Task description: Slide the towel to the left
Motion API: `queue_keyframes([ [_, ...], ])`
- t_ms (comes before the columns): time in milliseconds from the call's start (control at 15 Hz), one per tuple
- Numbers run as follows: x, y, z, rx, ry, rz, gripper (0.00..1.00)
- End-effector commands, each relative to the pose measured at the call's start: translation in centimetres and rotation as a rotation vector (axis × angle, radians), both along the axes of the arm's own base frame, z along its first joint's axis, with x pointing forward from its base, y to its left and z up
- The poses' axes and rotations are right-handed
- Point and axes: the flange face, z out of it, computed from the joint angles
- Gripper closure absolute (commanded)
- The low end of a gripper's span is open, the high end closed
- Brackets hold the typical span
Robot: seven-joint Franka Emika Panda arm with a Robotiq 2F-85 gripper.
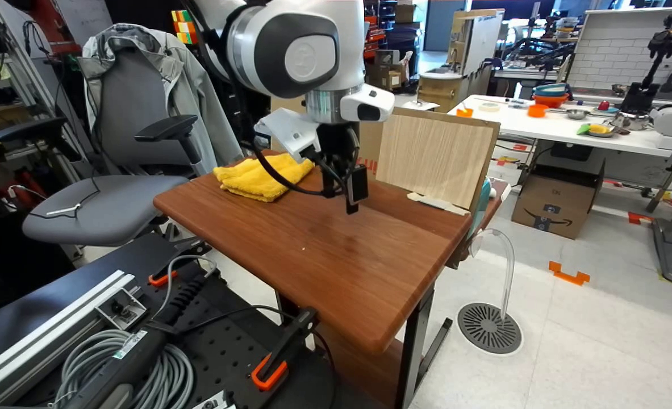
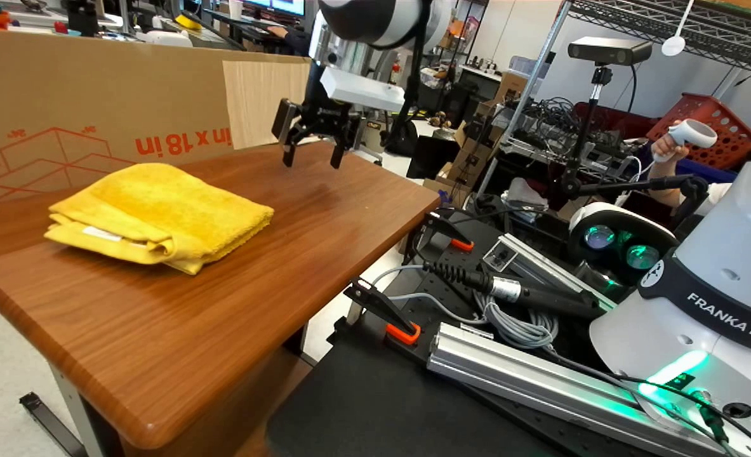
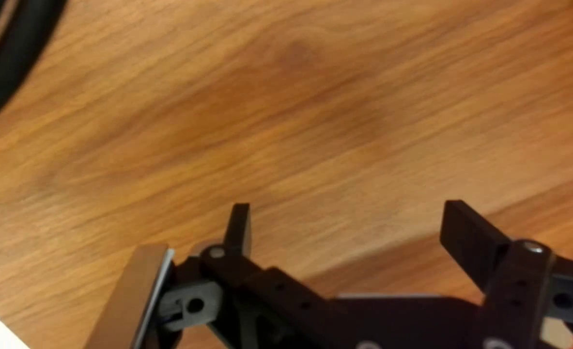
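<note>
A folded yellow towel [image 1: 264,177] lies flat on the brown wooden table [image 1: 324,250]. In an exterior view the towel [image 2: 159,212] shows a small white label on its folded edge. My gripper [image 2: 312,158] is apart from the towel, above the table near the wood-patterned panel. The gripper also shows in an exterior view [image 1: 342,201], to the right of the towel. In the wrist view the gripper [image 3: 347,206] has its two fingers wide apart with only bare wood between and below them. The towel is out of the wrist view.
A cardboard sheet [image 2: 115,101] with red print and a light wood-patterned panel [image 1: 435,153] stand along one table side. A grey office chair [image 1: 125,130] stands close by. A black base plate with orange-tipped clamps [image 1: 268,372] and coiled cable [image 1: 162,375] lies beside the table.
</note>
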Motion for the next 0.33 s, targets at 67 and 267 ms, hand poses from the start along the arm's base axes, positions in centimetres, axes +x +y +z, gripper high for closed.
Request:
queue_keyframes([
  [67, -2.6, 0.1, 8.0, 0.07, -0.125, -0.032, 0.0],
  [267, -1.3, 0.4, 7.4, 0.055, -0.115, -0.036, 0.0],
])
